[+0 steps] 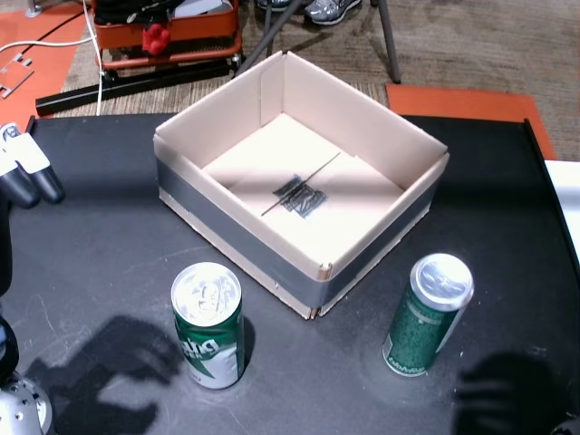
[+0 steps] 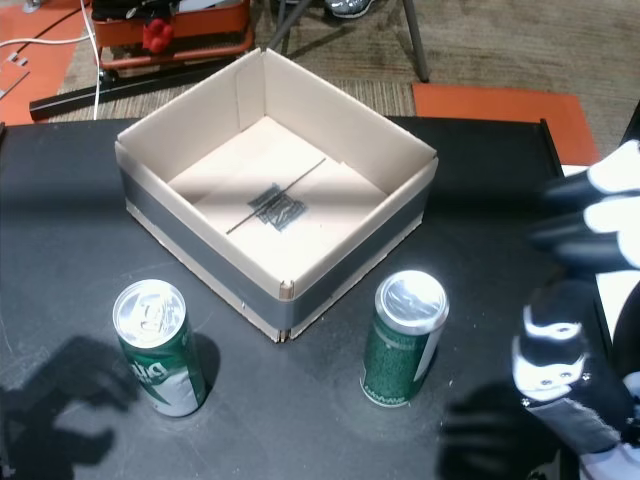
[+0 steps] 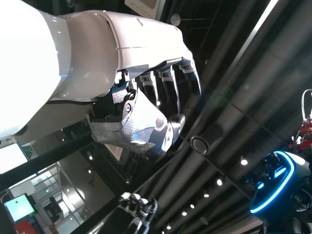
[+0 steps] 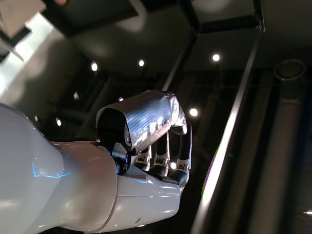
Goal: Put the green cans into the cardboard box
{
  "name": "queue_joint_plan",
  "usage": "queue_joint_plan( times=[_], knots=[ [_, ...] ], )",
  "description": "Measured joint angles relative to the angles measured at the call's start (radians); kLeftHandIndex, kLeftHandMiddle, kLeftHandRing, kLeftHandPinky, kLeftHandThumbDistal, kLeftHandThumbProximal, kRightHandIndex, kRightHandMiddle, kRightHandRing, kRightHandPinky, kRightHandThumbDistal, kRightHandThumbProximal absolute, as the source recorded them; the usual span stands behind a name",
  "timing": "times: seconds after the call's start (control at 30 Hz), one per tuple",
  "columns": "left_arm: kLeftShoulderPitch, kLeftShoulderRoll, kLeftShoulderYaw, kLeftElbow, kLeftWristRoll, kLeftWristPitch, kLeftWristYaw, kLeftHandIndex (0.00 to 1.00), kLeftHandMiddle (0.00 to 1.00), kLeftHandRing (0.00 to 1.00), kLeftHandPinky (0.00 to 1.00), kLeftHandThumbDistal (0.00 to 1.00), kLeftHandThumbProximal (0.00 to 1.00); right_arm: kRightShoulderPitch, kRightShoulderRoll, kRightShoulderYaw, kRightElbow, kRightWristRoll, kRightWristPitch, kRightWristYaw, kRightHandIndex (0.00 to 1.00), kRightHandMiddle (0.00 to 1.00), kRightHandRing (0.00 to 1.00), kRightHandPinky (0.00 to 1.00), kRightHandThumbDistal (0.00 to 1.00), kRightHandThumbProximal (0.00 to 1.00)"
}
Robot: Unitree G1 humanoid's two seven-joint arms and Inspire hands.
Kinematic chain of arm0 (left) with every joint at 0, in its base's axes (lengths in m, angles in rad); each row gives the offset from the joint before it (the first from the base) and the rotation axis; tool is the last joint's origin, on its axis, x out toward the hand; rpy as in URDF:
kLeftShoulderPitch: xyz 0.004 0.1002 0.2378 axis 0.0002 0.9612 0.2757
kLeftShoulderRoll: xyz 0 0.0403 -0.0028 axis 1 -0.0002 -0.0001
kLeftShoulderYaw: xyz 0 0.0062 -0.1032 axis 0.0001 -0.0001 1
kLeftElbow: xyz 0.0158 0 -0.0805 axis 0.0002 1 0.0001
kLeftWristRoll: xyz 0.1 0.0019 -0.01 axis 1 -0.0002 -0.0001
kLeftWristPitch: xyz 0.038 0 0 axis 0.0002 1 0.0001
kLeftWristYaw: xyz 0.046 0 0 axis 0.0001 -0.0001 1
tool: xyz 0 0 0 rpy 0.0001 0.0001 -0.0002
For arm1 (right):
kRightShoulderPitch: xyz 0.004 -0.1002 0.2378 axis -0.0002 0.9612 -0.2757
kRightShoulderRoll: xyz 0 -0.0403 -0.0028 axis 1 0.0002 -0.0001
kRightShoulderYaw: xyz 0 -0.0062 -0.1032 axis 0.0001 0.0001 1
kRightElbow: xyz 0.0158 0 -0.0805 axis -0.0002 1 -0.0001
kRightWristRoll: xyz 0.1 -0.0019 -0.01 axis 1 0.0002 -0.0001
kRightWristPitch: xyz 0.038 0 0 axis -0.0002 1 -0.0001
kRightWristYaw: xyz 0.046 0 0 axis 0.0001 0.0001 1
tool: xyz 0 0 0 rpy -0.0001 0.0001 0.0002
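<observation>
Two green cans stand upright on the black table [image 1: 109, 245], in front of the open cardboard box [image 1: 236, 240] [image 2: 200, 245]. One can [image 1: 208, 326] [image 2: 160, 350] stands near the box's front left side. The other can [image 1: 428, 317] [image 2: 403, 340] stands near its front right side. The box holds nothing. At the table's left edge my left hand [image 1: 23, 168] [image 3: 141, 102] hovers, far from the cans, with its fingers apart around nothing. My right hand [image 2: 590, 290] [image 4: 146, 146] hangs at the right edge, beside the right can but apart from it, holding nothing.
Behind the table stand an orange-red cart [image 1: 168, 36] with cables and a chair leg [image 1: 390, 41]. A person's shoes [image 1: 331, 9] show at the top. An orange floor mat [image 1: 462, 101] lies at the back right. A white surface [image 1: 566, 208] borders the table's right edge.
</observation>
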Motion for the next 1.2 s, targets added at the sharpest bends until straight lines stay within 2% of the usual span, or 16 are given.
queue_joint_plan(
  times=[0.03,0.1,0.17,0.2,0.23,0.3,0.33,0.4,0.43,0.67,0.8,0.93,0.97,1.03,1.1,1.2],
  knots=[
    [0.0,0.0,0.0,0.0,0.0,-0.001,0.0,0.42,0.55,0.63,0.78,0.27,0.05,0.0,-0.022,0.027,0.022,0.006,0.001,-0.012,0.13,0.24,0.27,0.32,0.52,0.18],
    [0.0,0.003,-0.003,0.001,0.001,-0.003,0.0,0.42,0.54,0.61,0.76,0.34,0.01,-0.013,-0.031,0.072,0.08,0.037,0.0,-0.048,0.01,0.13,0.15,0.25,0.51,0.09],
    [0.0,0.005,-0.005,0.003,0.001,-0.005,0.0,0.46,0.58,0.64,0.79,0.33,0.0,-0.015,-0.006,0.101,0.094,0.056,0.058,-0.083,0.03,0.13,0.15,0.22,0.46,0.1],
    [-0.001,0.005,-0.007,0.003,0.001,-0.004,0.0,0.44,0.56,0.61,0.78,0.39,0.0,-0.009,-0.011,0.112,0.086,0.049,0.117,-0.082,0.24,0.3,0.37,0.4,0.68,0.2],
    [-0.002,0.004,-0.009,0.004,0.0,-0.001,0.0,0.45,0.56,0.61,0.75,0.34,0.0,-0.001,-0.028,0.108,0.074,0.014,0.18,-0.075,0.48,0.5,0.59,0.6,0.92,0.25],
    [0.001,0.008,-0.016,0.004,0.002,0.025,0.0,0.4,0.51,0.57,0.73,0.33,0.0,0.025,-0.083,0.049,0.046,-0.113,0.28,-0.063,0.69,0.73,0.78,0.77,1.0,0.28],
    [0.002,0.011,-0.017,0.004,0.002,0.036,0.0,0.42,0.54,0.61,0.75,0.29,0.02,0.042,-0.101,0.01,0.034,-0.173,0.32,-0.067,0.76,0.82,0.87,0.86,1.0,0.28],
    [0.004,0.017,-0.017,0.003,0.003,0.031,0.0,0.44,0.54,0.61,0.76,0.26,0.02,0.068,-0.108,-0.02,0.02,-0.246,0.374,-0.089,0.84,0.89,0.94,0.98,1.0,0.29],
    [0.004,0.025,-0.017,0.003,0.005,0.025,0.0,0.41,0.52,0.59,0.79,0.32,0.0,0.075,-0.108,-0.018,0.02,-0.263,0.398,-0.097,0.86,0.91,0.97,1.0,1.0,0.32],
    [0.004,0.01,-0.006,0.004,0.001,0.013,0.0,0.37,0.49,0.56,0.77,0.35,0.0,0.078,-0.09,0.068,0.021,-0.241,0.445,-0.124,0.77,0.83,0.88,0.98,1.0,0.31],
    [0.003,0.014,-0.013,0.004,-0.001,0.026,0.0,0.43,0.56,0.64,0.76,0.27,0.01,0.079,-0.094,0.11,0.014,-0.182,0.497,-0.117,0.72,0.76,0.81,0.91,1.0,0.33],
    [0.001,0.02,-0.006,0.005,-0.003,0.027,0.0,0.43,0.55,0.6,0.78,0.4,0.0,0.074,-0.1,0.15,0.028,-0.079,0.58,-0.07,0.69,0.71,0.77,0.89,1.0,0.35],
    [0.0,0.012,0.001,0.005,-0.009,0.027,0.0,0.45,0.57,0.61,0.79,0.38,0.01,0.07,-0.1,0.151,0.041,-0.069,0.591,-0.063,0.69,0.71,0.77,0.88,1.0,0.37],
    [0.001,0.002,0.003,0.005,-0.017,0.032,0.0,0.53,0.63,0.68,0.84,0.27,0.13,0.063,-0.1,0.151,0.06,-0.062,0.603,-0.057,0.69,0.7,0.76,0.86,1.0,0.36],
    [0.001,0.011,-0.005,0.005,-0.015,0.033,0.0,0.46,0.59,0.64,0.79,0.37,0.02,0.053,-0.1,0.151,0.083,-0.062,0.613,-0.053,0.67,0.68,0.75,0.85,1.0,0.31],
    [0.002,0.015,-0.003,0.006,-0.014,0.035,0.0,0.49,0.58,0.65,0.79,0.26,0.02,0.035,-0.099,0.148,0.128,-0.062,0.657,-0.053,0.64,0.65,0.72,0.83,1.0,0.29]
  ],
)
